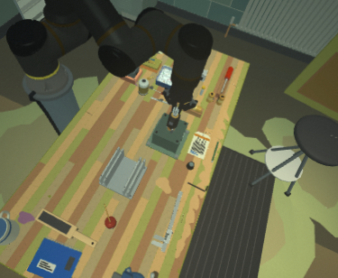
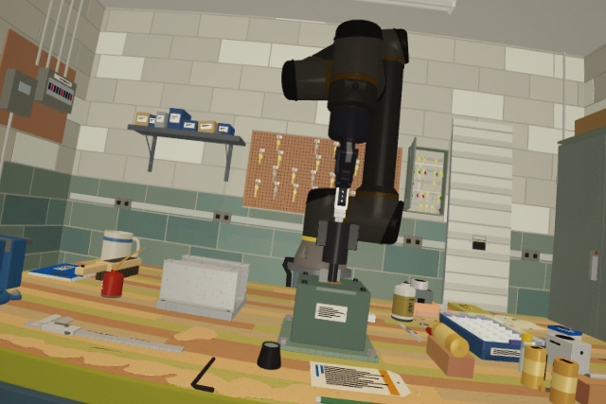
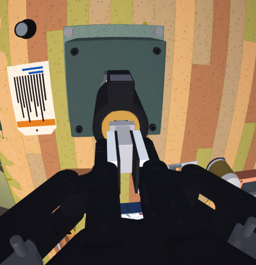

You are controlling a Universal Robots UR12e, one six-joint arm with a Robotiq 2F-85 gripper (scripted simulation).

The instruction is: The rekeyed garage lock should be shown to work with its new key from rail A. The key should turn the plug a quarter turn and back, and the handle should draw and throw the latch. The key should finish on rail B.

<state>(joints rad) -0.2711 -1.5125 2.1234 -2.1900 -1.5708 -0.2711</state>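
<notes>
The pale grey key (image 3: 125,145) stands upright in the brass plug (image 3: 119,121) at the top of the black lock handle (image 3: 118,99), which rises from the green lock block (image 2: 331,314) in the middle of the bench. My gripper (image 3: 125,150) points straight down over the lock, and its two white finger pads clamp the key's head from either side. The key's blade is hidden inside the plug. The block (image 1: 167,140) sits on a bolted base plate. The grey slotted rail stand (image 1: 122,172) lies further along the bench.
The bench's long edge runs close beside the lock, where a printed tag (image 2: 359,378), a black knob (image 2: 268,355) and a hex key (image 2: 202,374) lie. A parts tray (image 2: 482,336), brass cylinders (image 2: 547,368) and a small jar (image 2: 403,301) crowd one side.
</notes>
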